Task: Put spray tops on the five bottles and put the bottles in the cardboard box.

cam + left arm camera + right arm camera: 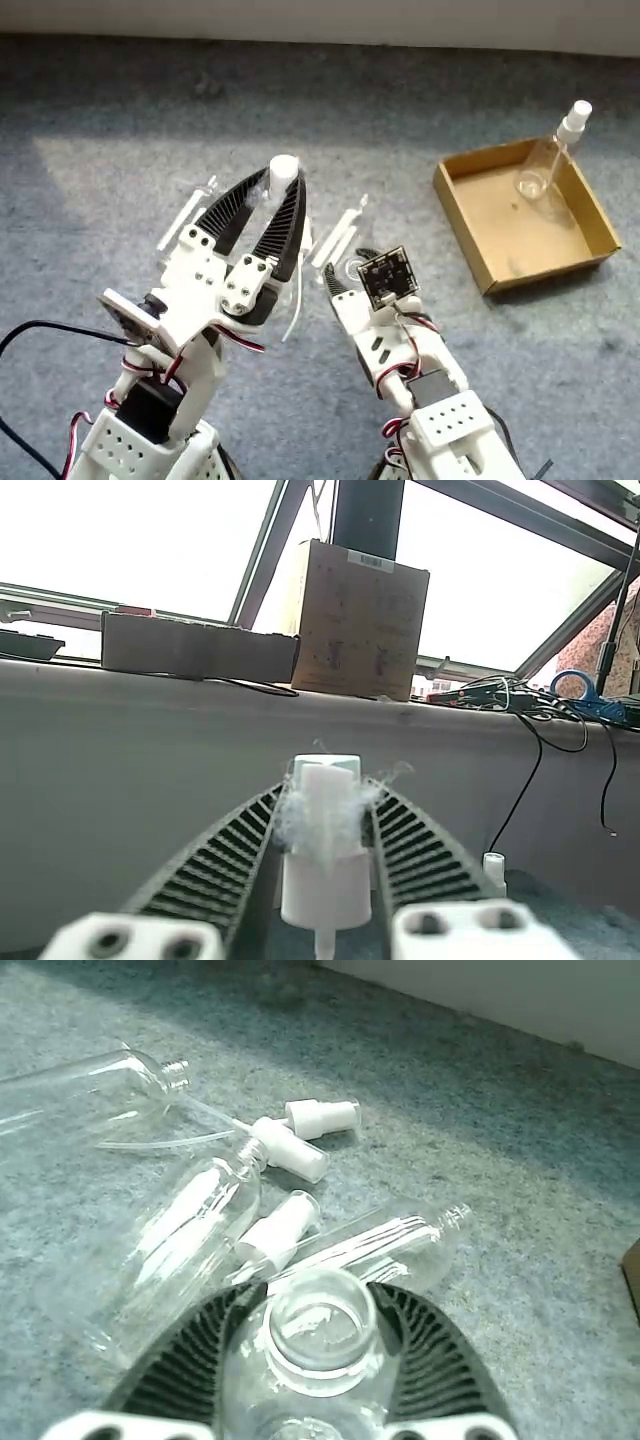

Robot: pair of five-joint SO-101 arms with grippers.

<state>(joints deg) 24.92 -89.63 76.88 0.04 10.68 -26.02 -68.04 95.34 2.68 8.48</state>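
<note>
**Pincers grip a spray top and an open bottle; one finished bottle sits in the box**

Left pincer (278, 190) is raised above the grey table (120, 90). Its black ribbed fingers are closed most of the way onto a white spray top (325, 880), which is pinched upright between them. Wisps of fluff (300, 820) cling to the top's head, and its thin dip tube (295, 300) trails back under the fingers.

Right pincer (320, 1305) sits lower, just to the right of the left one. Its fingers are partly closed around the shoulder of a clear bottle (318, 1345), whose open, uncapped neck points up toward the wrist camera.

Just beyond the right pincer's tips, three more bottles (190, 1230) lie on their sides on the table. Three loose spray tops (322, 1115) lie among them, some touching the bottles.

Well off to the right pincer's right stands the cardboard box (505, 235), its open side up. Inside, toward its far right corner, is a capped bottle (545, 170) with a white spray top fitted. Whether it stands straight or leans on the wall cannot be told.
</note>
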